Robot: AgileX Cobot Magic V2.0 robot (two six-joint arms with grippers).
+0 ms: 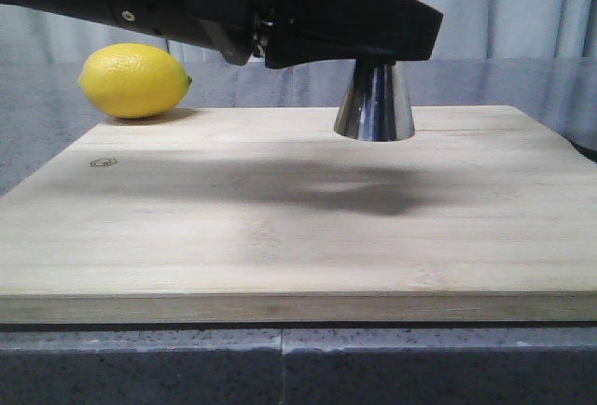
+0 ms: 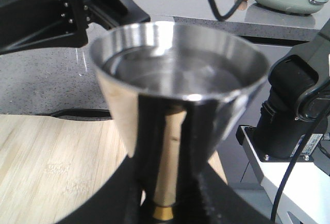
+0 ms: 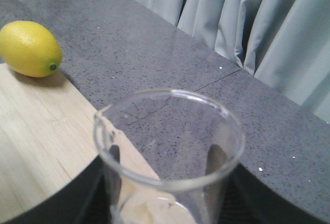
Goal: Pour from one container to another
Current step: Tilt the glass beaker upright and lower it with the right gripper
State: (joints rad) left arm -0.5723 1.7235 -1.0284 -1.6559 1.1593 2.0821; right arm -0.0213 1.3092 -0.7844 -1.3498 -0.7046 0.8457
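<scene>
held upright: jigger (image 1: 375, 102), beaker (image 3: 170, 154).

A grey speckled counter (image 1: 56, 97) carries a pale wooden board (image 1: 280, 237). A lemon (image 1: 133, 79) seems to rest on the counter at the board's far left corner. The steel jigger (image 1: 375, 106) is held upright above the board.

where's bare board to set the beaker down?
Open: the wooden board in front of the jigger, out to its near edge, and its left part below the lemon. Crowded: the far edge, where the left end effector grips the jigger.
</scene>
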